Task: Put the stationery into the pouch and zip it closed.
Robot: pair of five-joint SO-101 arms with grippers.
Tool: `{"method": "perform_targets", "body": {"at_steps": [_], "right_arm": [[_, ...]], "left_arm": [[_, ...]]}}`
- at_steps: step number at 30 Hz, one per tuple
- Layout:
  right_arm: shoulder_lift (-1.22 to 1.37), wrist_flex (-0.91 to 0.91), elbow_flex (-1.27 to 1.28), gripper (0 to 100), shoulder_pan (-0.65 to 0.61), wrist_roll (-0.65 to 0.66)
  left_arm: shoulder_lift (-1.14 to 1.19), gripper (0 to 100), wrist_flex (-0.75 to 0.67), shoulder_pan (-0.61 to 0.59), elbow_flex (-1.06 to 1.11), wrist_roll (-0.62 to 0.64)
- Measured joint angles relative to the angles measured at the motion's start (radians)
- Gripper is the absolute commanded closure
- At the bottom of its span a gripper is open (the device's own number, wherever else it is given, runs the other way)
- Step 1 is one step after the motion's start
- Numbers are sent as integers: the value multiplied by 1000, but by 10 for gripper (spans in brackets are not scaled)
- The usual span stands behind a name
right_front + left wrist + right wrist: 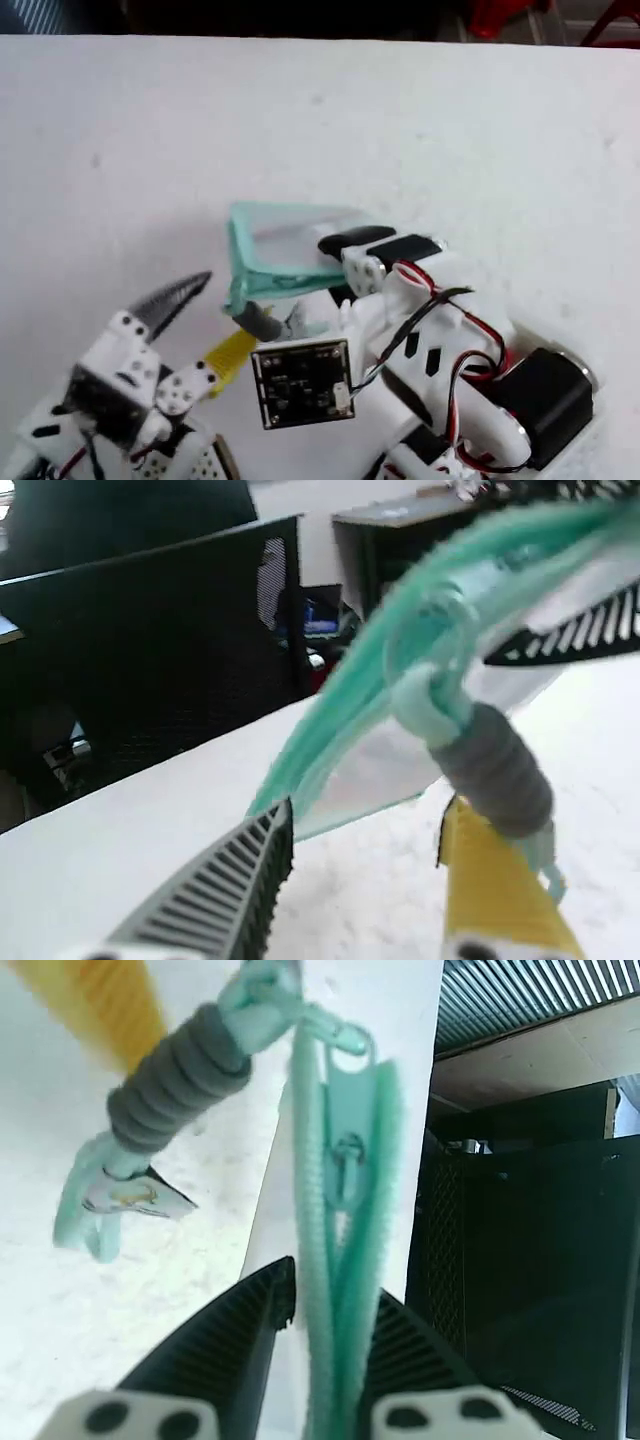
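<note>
1 pouch [282,238] | R fingers [232,1345] pinch its rim | L fingers [232,892] wide, zip pull [492,770] maybe touching

White printed shells are used on both arms. The left arm [105,380] is fitted with a black ribbed finger [172,297] and a yellow finger [230,352]. On the right arm [440,345], red and black cables [455,305] are looped about, and a bare black camera board [300,383] is mounted.

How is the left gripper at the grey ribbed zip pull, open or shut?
Open: left gripper fingers spread wide, grey ribbed zip pull beside the yellow one, ungripped.
</note>
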Motion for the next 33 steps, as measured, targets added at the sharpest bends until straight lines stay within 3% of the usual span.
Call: {"method": "perform_targets", "body": {"at_steps": [7,12,17,28,33], "right_arm": [[34,12,0,981,0,-2],[32,12,0,981,-3,41],[32,12,0,981,-72,48],[32,12,0,981,-160,109],[32,14,-8,981,-153,109]], "left_arm": [[0,748,-158,-21,98,-21],[0,739,-175,-115,100,-21],[0,714,-193,-130,100,-21],[0,721,-195,37,100,-132],[0,864,-144,86,100,-138]]}}
